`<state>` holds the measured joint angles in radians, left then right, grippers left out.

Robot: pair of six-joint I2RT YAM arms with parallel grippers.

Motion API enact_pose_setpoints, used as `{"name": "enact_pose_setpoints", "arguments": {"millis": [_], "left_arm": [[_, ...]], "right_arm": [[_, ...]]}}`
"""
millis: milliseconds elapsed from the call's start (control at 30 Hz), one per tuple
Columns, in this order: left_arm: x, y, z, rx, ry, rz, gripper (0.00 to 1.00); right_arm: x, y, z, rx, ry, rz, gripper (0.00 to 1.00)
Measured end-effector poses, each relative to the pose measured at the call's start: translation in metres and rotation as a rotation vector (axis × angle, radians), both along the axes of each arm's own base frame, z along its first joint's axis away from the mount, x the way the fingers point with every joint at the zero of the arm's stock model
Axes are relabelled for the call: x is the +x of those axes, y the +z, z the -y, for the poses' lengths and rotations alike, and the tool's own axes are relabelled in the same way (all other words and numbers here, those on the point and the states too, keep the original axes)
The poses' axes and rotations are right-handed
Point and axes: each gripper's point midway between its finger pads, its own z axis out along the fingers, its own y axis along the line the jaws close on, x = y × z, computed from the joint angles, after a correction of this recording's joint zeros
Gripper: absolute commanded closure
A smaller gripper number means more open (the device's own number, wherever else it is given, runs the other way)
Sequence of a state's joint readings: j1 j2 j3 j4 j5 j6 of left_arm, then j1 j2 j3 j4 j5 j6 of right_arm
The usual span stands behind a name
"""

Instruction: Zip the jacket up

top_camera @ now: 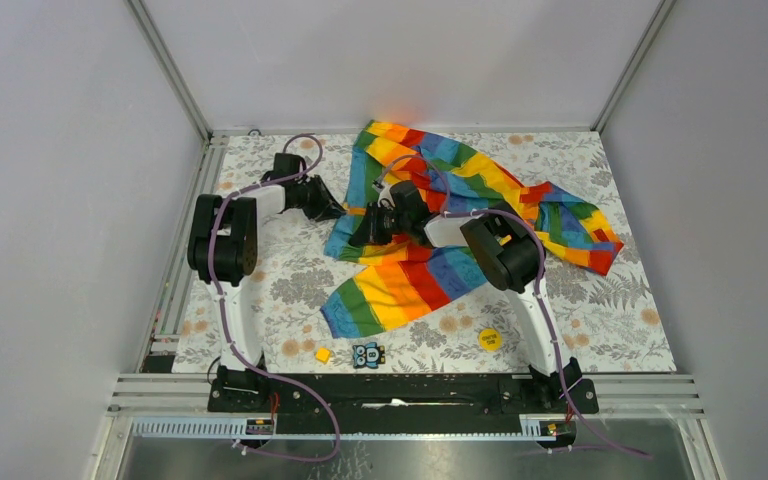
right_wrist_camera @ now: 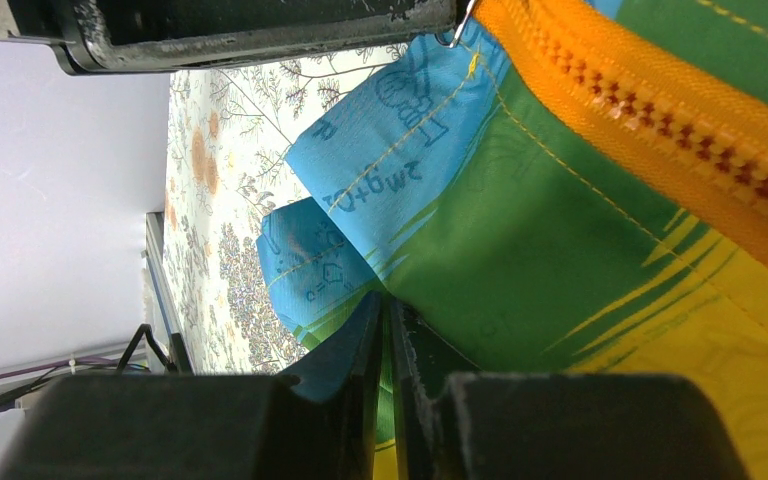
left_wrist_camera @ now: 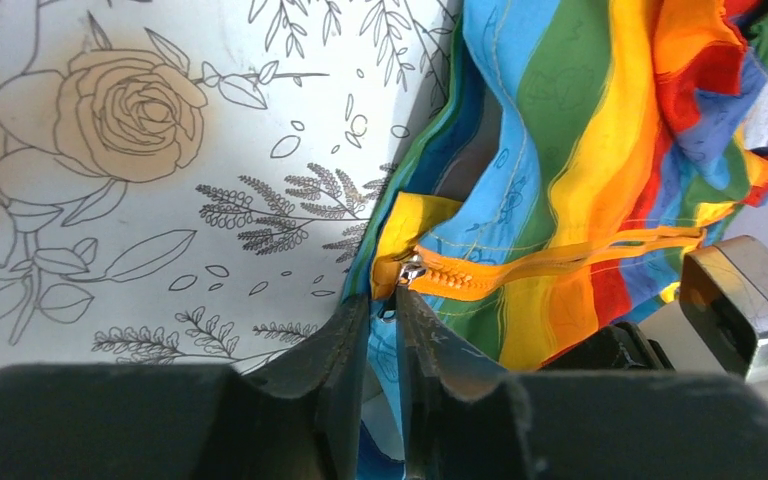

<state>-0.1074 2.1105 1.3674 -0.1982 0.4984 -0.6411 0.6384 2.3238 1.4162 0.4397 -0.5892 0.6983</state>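
the small soft fabric jacket (top_camera: 440, 215) in rainbow stripes lies crumpled on the white flower-printed counter (top_camera: 620, 300), spread from the far middle toward the right side, with one striped sleeve stretching toward the near edge. the left pincer (left_wrist_camera: 380, 300) sits at the jacket's left edge. its dark fingers (left_wrist_camera: 345, 345) stand almost together, still slightly open at the bottom end of the orange zipper strip (left_wrist_camera: 520, 268), where a small silver metal piece (left_wrist_camera: 410, 270) shows. from above, the left pincer (top_camera: 338, 210) and the right pincer (top_camera: 365, 228) are close beside each other on that same left part of the garment. the right pincer (right_wrist_camera: 385, 305) is closed on a fold of green and light blue cloth (printed with faint doodles), and the toothed zipper strip (right_wrist_camera: 660, 130) runs diagonally just past it. near the front edge of the counter, apart from the jacket, lie a round yellow disc (top_camera: 488, 338), a small yellow cube (top_camera: 323, 354) and a little blue-and-black patterned card (top_camera: 368, 354).
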Motion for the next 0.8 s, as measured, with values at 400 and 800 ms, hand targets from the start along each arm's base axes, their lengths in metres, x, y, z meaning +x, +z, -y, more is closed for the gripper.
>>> {"name": "enact_pose_setpoints", "arguments": {"millis": [400,800], "left_arm": [[0.0021,0.0016,0.0036,-0.058,-0.007,0.035,0.77],[0.0035,0.0015,0.0098,0.065,-0.025,0.06,0.69]], "right_arm": [[-0.0004,-0.0001,-0.0005,0.004,0.002,-0.002,0.86],[-0.0004,-0.0003,-0.0008,0.006,0.001,-0.005,0.87]]}}
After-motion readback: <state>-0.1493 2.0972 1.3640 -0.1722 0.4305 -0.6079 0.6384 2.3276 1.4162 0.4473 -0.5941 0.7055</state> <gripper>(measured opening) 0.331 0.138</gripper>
